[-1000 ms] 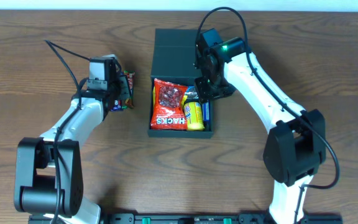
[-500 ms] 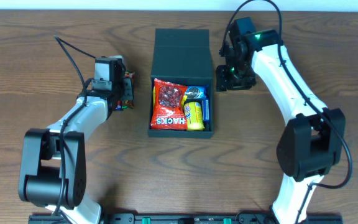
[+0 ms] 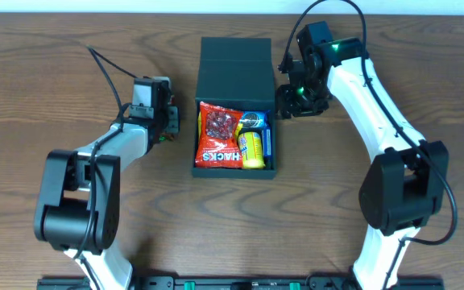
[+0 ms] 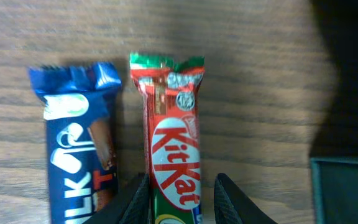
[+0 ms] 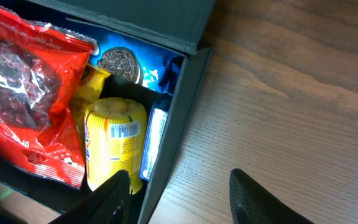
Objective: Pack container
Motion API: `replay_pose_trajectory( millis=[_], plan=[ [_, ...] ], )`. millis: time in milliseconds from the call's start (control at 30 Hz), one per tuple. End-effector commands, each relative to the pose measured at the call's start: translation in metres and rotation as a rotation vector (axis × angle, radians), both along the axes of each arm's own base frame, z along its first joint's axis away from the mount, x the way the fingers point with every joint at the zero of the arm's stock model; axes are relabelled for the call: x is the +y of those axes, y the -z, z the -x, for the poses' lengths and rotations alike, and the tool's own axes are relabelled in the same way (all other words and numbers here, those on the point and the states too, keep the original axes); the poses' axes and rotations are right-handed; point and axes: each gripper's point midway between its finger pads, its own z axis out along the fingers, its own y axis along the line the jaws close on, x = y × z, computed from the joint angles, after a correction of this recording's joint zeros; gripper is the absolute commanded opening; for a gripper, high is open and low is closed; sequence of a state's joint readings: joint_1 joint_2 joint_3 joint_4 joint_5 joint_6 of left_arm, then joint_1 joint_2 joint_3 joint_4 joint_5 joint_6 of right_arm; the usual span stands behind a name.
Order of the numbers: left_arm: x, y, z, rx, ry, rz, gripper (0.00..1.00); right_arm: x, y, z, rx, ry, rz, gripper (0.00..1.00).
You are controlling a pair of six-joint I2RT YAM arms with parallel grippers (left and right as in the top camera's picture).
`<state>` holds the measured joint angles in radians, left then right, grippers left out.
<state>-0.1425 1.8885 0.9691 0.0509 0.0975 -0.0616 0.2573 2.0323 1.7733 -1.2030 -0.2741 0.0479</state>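
The container (image 3: 207, 109) is a dark box with its flap lid (image 3: 236, 58) open at the back. Inside lie a red snack bag (image 3: 219, 135), a yellow packet (image 3: 252, 150) and a blue cookie packet (image 3: 253, 121). My left gripper (image 3: 164, 122) is left of the box. In the left wrist view it (image 4: 180, 178) is open, with its fingers either side of a red KitKat bar (image 4: 169, 134) lying on the table. A blue chocolate bar (image 4: 76, 155) lies beside the KitKat. My right gripper (image 3: 295, 103) is open and empty and straddles the box's right wall (image 5: 185, 124).
The wooden table (image 3: 377, 64) carries only the box and the two bars. A corner of the box (image 4: 347, 193) shows at the right edge of the left wrist view. Cables trail from both arms.
My right gripper shifted slightly right by the box's right wall, then held still. My left gripper shifted slightly right over the bars.
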Motion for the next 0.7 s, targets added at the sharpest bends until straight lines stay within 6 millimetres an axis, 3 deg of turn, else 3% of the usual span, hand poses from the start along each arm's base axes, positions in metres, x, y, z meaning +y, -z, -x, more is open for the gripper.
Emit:
replay_pose_trajectory(
  millis=[0,67,200,367,500,667],
  plan=[
    [0.000,0.009,-0.003,0.011,0.016,-0.017,0.35,0.000,-0.013,0.001,-0.031,-0.015,-0.021,0.52],
    [0.000,0.010,-0.003,0.013,0.016,-0.018,0.35,0.000,-0.013,0.001,-0.029,-0.015,-0.021,0.52],
    [0.000,0.010,-0.003,0.012,0.016,-0.019,0.23,0.000,-0.013,0.000,-0.030,-0.014,-0.020,0.52],
    [-0.001,0.003,-0.006,-0.010,0.016,-0.015,0.16,-0.010,-0.015,-0.002,-0.031,0.009,-0.021,0.51],
    [-0.003,-0.023,-0.016,-0.071,0.016,-0.006,0.13,-0.032,-0.026,-0.008,-0.058,0.065,-0.025,0.51],
    [0.001,-0.079,-0.029,-0.202,-0.006,-0.015,0.10,-0.070,-0.056,-0.011,-0.140,0.099,-0.026,0.51]
  ],
)
